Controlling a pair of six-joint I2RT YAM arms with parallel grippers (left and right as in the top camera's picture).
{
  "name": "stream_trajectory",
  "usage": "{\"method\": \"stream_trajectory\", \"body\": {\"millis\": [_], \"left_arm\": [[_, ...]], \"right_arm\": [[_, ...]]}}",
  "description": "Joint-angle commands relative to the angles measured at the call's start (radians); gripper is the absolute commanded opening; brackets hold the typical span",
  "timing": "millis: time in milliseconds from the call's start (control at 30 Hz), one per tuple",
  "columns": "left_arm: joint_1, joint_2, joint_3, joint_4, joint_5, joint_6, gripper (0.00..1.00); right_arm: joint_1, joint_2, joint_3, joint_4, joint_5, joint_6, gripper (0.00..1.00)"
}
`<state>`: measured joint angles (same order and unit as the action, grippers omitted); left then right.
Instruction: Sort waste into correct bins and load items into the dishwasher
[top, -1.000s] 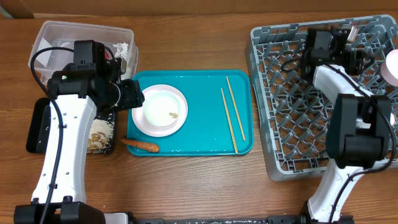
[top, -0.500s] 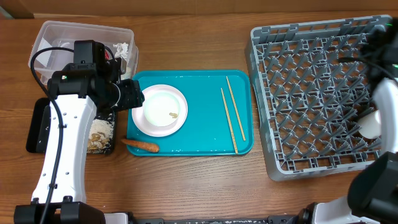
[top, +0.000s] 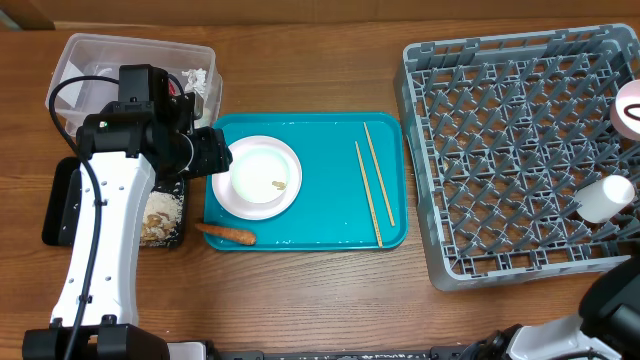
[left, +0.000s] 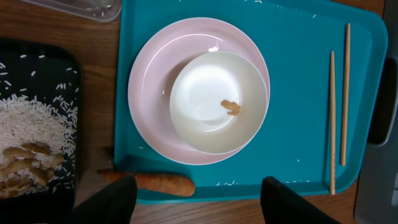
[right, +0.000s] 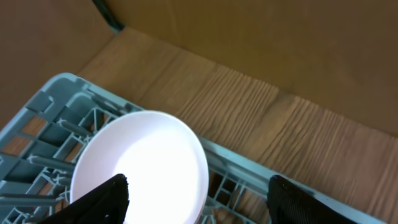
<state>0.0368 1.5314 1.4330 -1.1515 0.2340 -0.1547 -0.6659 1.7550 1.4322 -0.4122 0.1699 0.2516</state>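
My left arm (top: 100, 230) is a long white shell with rounded edges, capped by boxy black joint housings. A thin black cable (top: 94, 210) loops off the top and runs down its length. My left pincer (left: 199, 200) has dark, blunt fingers (left: 109, 202). My right arm (top: 615, 305) shows a black housing above white casing, and my right pincer (right: 199, 200) is black-fingered too.

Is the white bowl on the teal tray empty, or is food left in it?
Not empty: one small beige food scrap lies inside the white bowl, which sits on the round plate.
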Motion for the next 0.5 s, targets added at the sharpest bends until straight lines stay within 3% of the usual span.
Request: {"method": "stream_trajectory", "body": {"millis": [0, 467], "left_arm": [[-0.006, -0.011, 0.010, 0.004, -0.005, -0.010, 0.66], [-0.024, -0.006, 0.010, 0.008, -0.006, -0.010, 0.67]], "right_arm": [[0.003, 0.053, 0.014, 0.006, -0.018, 0.015, 0.73], [-0.003, 0.141, 0.014, 0.027, -0.014, 0.037, 0.61]]}}
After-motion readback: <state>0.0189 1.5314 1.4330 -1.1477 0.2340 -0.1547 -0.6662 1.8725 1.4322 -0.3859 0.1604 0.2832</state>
